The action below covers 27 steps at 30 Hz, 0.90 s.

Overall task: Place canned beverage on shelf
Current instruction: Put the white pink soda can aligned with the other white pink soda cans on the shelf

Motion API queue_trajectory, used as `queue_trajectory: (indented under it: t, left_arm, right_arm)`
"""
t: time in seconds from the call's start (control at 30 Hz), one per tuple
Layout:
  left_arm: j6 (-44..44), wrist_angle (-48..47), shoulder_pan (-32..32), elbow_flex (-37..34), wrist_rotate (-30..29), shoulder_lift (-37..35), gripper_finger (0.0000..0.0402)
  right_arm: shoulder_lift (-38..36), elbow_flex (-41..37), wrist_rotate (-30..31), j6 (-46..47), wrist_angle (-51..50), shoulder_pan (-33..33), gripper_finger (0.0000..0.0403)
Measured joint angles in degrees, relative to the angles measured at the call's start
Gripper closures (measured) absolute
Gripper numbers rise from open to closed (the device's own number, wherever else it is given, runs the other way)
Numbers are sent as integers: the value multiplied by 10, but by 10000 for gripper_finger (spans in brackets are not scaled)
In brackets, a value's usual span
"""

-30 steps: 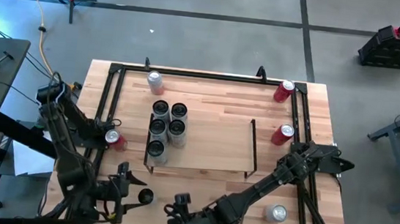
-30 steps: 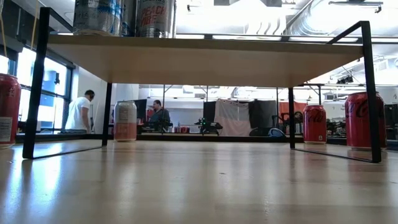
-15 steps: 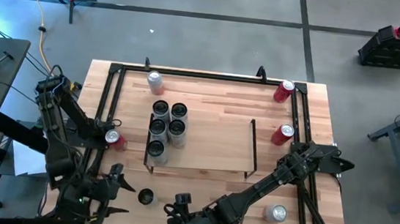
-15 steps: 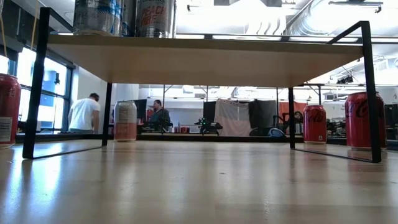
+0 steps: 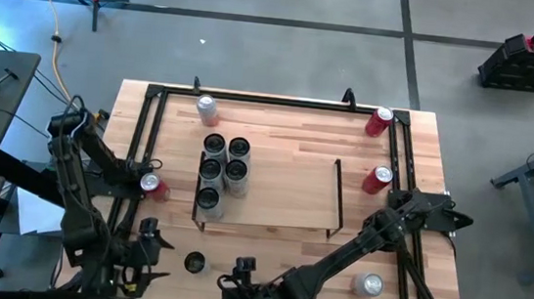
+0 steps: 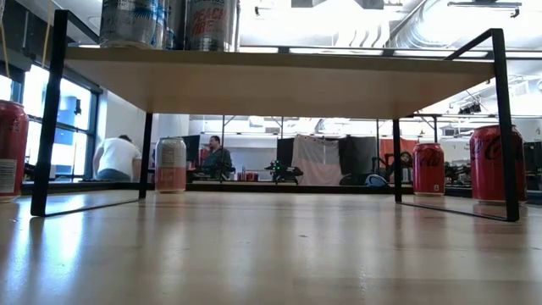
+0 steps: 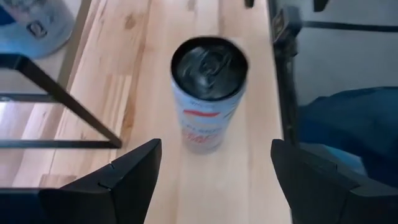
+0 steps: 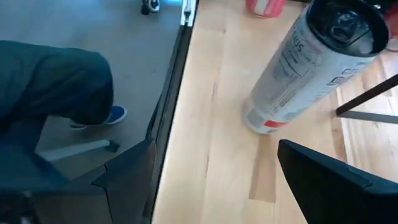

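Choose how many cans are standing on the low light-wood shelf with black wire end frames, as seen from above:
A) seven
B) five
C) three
B: the high view shows five dark-topped cans clustered at the left end of the low light-wood shelf with black wire end frames.

Lighting: bright, even, overhead. Low view: ceiling lights blown out above the shelf (image 6: 279, 76); window glare at left; soft sheen on the table (image 6: 271, 254), near planks out of focus. Left wrist view: can (image 7: 208, 93) blurred. Right wrist view: tilted, stretched perspective. High view: faint shadows.
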Motion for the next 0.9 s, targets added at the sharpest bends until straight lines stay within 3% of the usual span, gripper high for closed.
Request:
queue_trajectory:
  t: [0.33, 0.5, 0.6, 0.9]
  left_arm:
    - [-46, -19, 2, 0, 10, 64, 108]
    - [-110, -58, 15, 0, 23, 93, 108]
    - [-119, -59, 26, 0, 7, 117, 108]
    - [-116, -51, 62, -1, 35, 175, 108]
  right_arm:
    - [3, 0, 82, 17, 0, 0, 80]
    - [4, 0, 114, 42, 1, 0, 80]
    - [12, 0, 116, 44, 3, -1, 80]
    - [28, 0, 123, 40, 3, -4, 80]
